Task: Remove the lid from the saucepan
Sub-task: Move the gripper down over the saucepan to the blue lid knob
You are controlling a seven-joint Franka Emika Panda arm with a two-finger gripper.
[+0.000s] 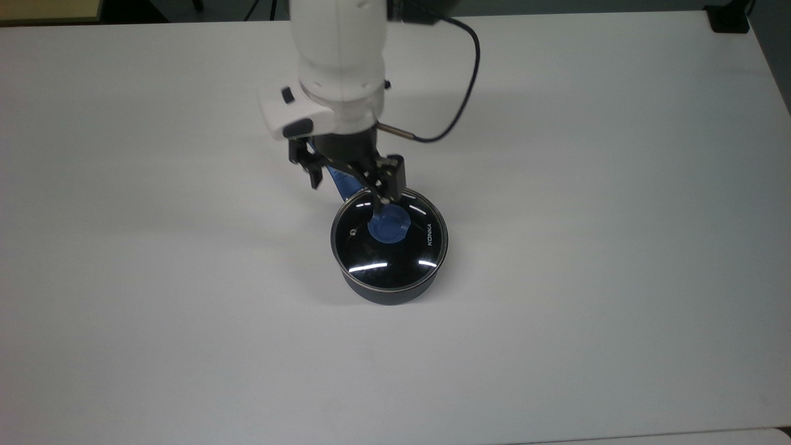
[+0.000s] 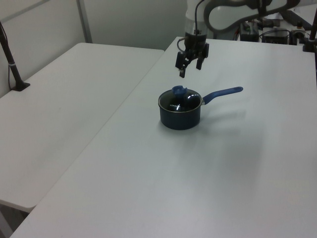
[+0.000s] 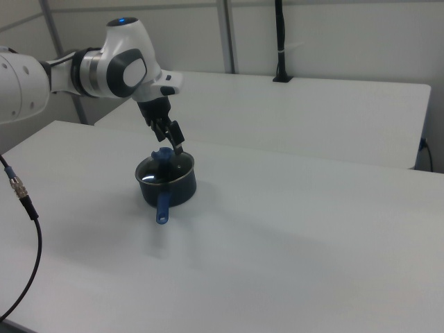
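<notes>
Plain white surface (image 1: 587, 247), with a second white table (image 2: 64, 104) butted against it in the left view and a grey partition wall behind. The top view lets you read the KONKA print on the lid (image 1: 389, 238), but the hand (image 1: 350, 185) and arm cover most of the saucepan (image 1: 388, 290) handle there. The left view shows that handle in full, plus clear air between the hand (image 2: 189, 65) and the blue knob right below it. In the right view the hand (image 3: 166, 139) looks almost on the knob. The hand is spread wide open, holding nothing and touching nothing. The lid sits on the saucepan, just under the hand.
</notes>
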